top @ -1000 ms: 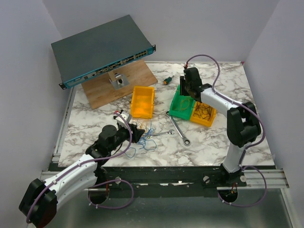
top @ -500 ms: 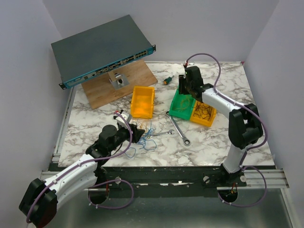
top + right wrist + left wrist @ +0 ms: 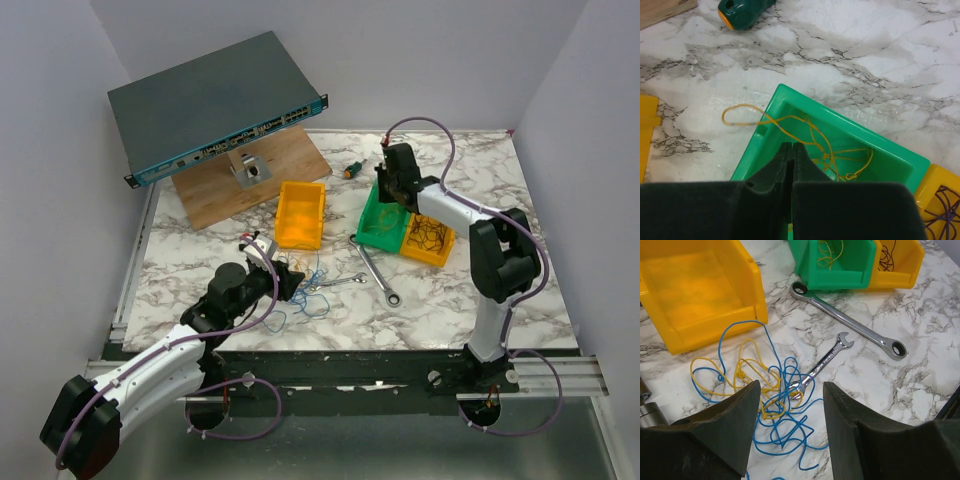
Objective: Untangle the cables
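Observation:
The cables [image 3: 767,390] are a tangle of thin blue and yellow wires on the marble, lying partly over a small silver wrench [image 3: 827,360]. In the top view the cables [image 3: 310,295] lie just right of my left gripper [image 3: 298,283]. My left gripper [image 3: 791,390] hovers low over the tangle, jaws partly open and empty. My right gripper [image 3: 792,144] is shut above the green bin [image 3: 850,127], in which an orange-yellow wire [image 3: 850,176] lies, one loop hanging over the rim. A bit of that wire shows between the fingers. In the top view the right gripper [image 3: 392,195] is at the bin's far edge.
A large wrench [image 3: 378,270] lies between the tangle and the green bin [image 3: 372,232]. A yellow bin [image 3: 283,215] stands behind the tangle. Another yellow bin [image 3: 445,250] holding dark wires adjoins the green one. A teal tool [image 3: 352,169], a wooden board [image 3: 290,160] and a network switch [image 3: 210,105] lie behind.
My right gripper has shifted slightly left over the green bin. The left arm and the tangle have not moved.

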Available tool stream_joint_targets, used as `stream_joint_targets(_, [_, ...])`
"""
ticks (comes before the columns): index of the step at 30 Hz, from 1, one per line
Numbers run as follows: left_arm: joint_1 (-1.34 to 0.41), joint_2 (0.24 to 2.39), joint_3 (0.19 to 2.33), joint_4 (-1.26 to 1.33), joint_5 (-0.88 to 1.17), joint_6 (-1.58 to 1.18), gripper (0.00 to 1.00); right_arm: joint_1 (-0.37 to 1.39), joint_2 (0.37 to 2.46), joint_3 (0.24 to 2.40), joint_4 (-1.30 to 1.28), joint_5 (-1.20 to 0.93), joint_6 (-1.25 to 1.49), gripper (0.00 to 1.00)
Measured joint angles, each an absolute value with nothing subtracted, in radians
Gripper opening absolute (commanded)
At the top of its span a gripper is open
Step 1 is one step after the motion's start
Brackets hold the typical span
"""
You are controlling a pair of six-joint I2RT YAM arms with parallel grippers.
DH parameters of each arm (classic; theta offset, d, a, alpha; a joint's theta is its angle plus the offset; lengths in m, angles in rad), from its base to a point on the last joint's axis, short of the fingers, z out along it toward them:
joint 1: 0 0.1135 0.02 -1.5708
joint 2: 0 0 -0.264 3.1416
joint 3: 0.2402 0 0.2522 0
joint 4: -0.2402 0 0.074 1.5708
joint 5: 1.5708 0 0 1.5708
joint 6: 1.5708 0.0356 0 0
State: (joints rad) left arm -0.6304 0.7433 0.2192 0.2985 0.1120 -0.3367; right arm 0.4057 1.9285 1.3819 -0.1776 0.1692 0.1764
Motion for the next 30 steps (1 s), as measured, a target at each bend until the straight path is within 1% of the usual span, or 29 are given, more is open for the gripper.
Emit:
stream_joint_targets(9, [-0.630, 0.736, 0.221, 0.297, 0.108, -0.336, 0.55, 0.406, 1.871, 1.309, -0.180, 0.209, 0.220, 0.01])
stream_joint_targets(10, [-0.630, 0.733, 0.221, 0.297, 0.108, -0.336, 0.55, 0.406, 1.872, 1.299, -0.183, 0.215, 0.226, 0.08])
stream_joint_targets(13, [-0.630, 0.728, 0.221, 0.297, 0.107, -0.337, 0.55, 0.406, 1.872, 1.282, -0.189, 0.220, 0.241, 0.47])
stream_joint_targets(14, [-0.630, 0.728, 0.221, 0.297, 0.107, -0.336, 0.55, 0.406, 1.872, 1.280, -0.192, 0.220, 0.243, 0.55])
stream_joint_targets(15, [-0.630, 0.728, 0.221, 0.297, 0.107, -0.337, 0.55, 0.406, 1.872, 1.280, -0.193, 0.220, 0.252, 0.60])
stream_joint_targets(18, [-0.630, 0.727, 0.221, 0.297, 0.107, -0.336, 0.55, 0.406, 1.863, 1.273, -0.191, 0.219, 0.261, 0.66])
stream_joint_targets(19, [-0.630, 0.725, 0.221, 0.297, 0.107, -0.336, 0.55, 0.406, 1.851, 1.260, -0.190, 0.219, 0.267, 0.67])
stream_joint_targets(27, [-0.630, 0.716, 0.221, 0.296, 0.106, -0.336, 0.56, 0.406, 1.684, 1.172, -0.150, 0.217, 0.398, 0.66])
stream_joint_targets(30, [-0.630, 0.722, 0.221, 0.296, 0.106, -0.337, 0.61, 0.406, 1.630, 1.146, -0.118, 0.213, 0.449, 0.65])
